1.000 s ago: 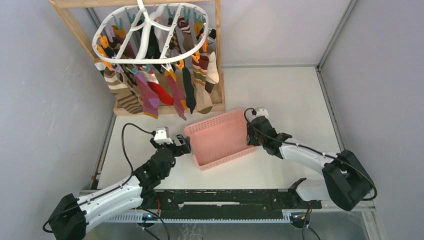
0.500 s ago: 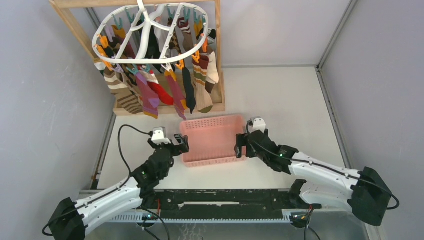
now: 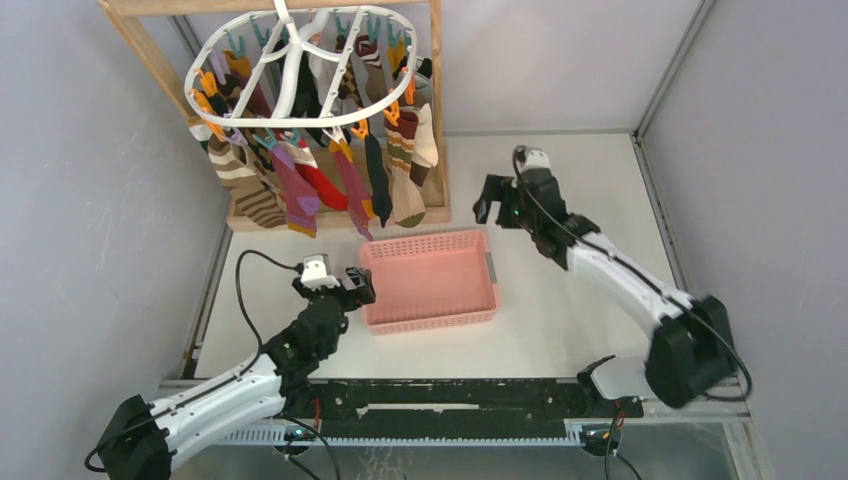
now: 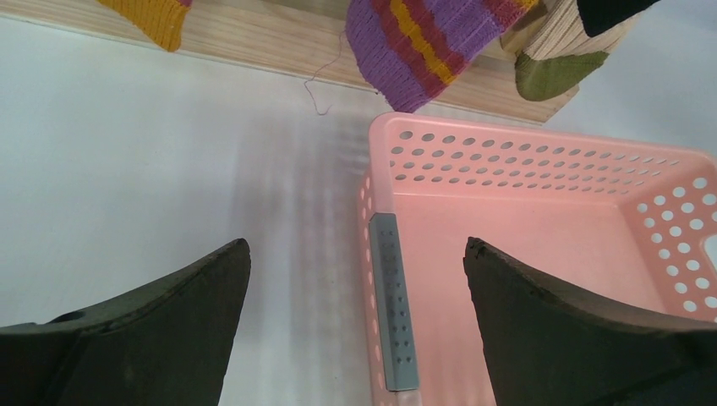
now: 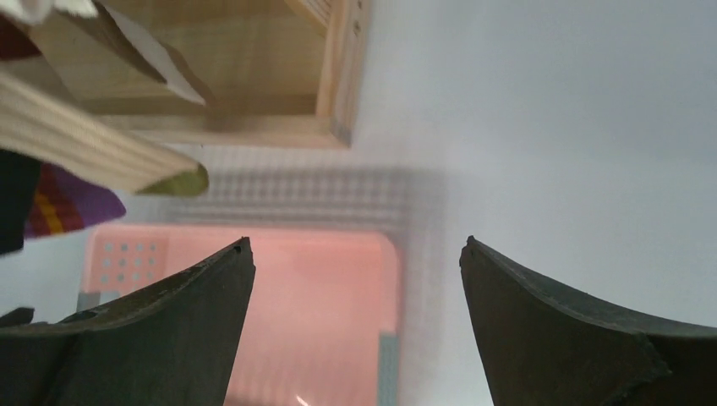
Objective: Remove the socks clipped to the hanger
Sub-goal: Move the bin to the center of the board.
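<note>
Two wide-open, empty grippers; socks clipped ahead

Nothing is held. The near-left rim of the pink basket point(image 4: 524, 144) is straddled by the left gripper point(image 4: 355, 254), and its far-right corner lies under the right gripper point(image 5: 355, 254). Beyond both jaws, the socks point(image 3: 300, 190) are clipped to the hanger point(image 3: 310, 122). An angled pull could set the hanger swinging or tip the wooden stand point(image 3: 170, 6).

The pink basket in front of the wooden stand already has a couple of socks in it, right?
No. The pink basket is empty; the top view shows its bare bottom. It does sit in front of the wooden stand, and the socks hang clipped to the hanger.
</note>
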